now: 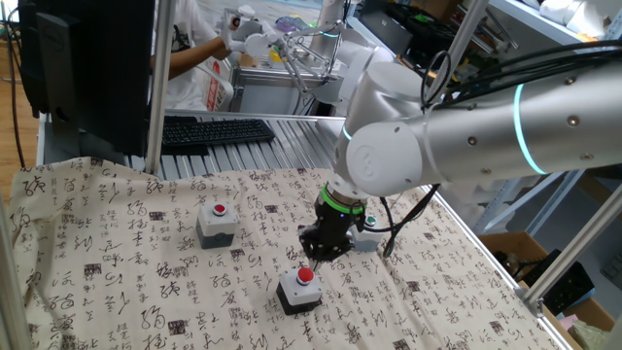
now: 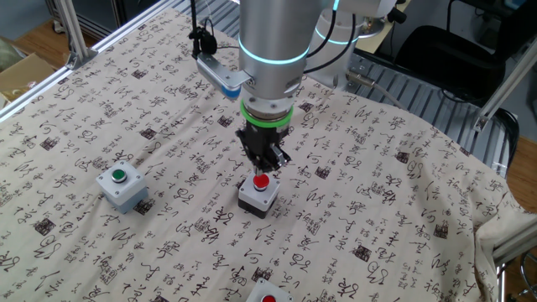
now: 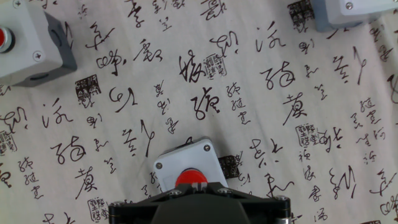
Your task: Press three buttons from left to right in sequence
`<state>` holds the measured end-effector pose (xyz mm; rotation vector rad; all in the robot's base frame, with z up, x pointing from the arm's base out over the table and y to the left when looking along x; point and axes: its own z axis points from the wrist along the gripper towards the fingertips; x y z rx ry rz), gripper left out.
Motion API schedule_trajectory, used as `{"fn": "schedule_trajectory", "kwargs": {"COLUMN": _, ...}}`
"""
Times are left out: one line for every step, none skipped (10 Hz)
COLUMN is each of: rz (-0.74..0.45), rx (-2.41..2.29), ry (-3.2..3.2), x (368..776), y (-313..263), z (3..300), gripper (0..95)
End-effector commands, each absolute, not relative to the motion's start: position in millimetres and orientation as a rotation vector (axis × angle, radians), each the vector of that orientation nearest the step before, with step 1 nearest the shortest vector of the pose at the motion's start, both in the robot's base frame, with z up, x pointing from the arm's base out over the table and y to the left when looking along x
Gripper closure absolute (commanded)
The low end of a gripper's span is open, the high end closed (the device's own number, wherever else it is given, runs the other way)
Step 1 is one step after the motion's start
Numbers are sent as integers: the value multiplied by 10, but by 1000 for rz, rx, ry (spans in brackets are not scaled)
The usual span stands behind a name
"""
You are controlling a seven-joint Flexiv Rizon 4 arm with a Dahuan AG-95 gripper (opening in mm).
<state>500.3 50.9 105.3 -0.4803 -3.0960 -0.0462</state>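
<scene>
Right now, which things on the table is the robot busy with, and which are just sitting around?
For the job:
- black-and-white box with red dome button
- gripper, shut, just above the dome button

Just lying about:
- grey box with small red button
- light grey box with green button
- keyboard
- cloth with black writing

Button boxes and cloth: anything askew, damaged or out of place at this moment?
Nothing stands out. The grey box, the middle box and the green-button box all sit flat and upright on the printed cloth, which is only rumpled at its edges.
</scene>
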Motion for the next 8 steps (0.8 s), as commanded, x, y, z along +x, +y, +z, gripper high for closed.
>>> {"fn": "schedule_trajectory", "kwargs": {"rz": -52, "rx": -484, "ry": -3095, "x": 5006, "y": 518, "z": 1042, "gripper": 950}}
{"fn": "schedule_trajectory", "kwargs": {"rz": -61, "rx": -489, "ry": -3093, "x": 5000, "y": 525, "z": 1027, "gripper": 950}}
{"fn": "schedule_trajectory", "kwargs": {"rz": -70, "rx": -495, "ry": -3091, "x": 4992, "y": 536, "z": 1010, "gripper": 950}}
{"fn": "schedule_trajectory", "kwargs": {"rz": -75, "rx": -497, "ry": -3088, "x": 4984, "y": 555, "z": 1004, "gripper": 950}}
{"fn": "schedule_trajectory", "kwargs": {"rz": -69, "rx": -506, "ry": -3089, "x": 4972, "y": 578, "z": 1003, "gripper": 950}}
{"fn": "schedule_trajectory", "kwargs": {"rz": -64, "rx": -510, "ry": -3088, "x": 4962, "y": 593, "z": 999, "gripper": 950}}
{"fn": "schedule_trajectory", "kwargs": {"rz": -68, "rx": -511, "ry": -3088, "x": 4963, "y": 596, "z": 991, "gripper": 950}}
{"fn": "schedule_trajectory", "kwargs": {"rz": -62, "rx": -511, "ry": -3088, "x": 4964, "y": 599, "z": 980, "gripper": 950}}
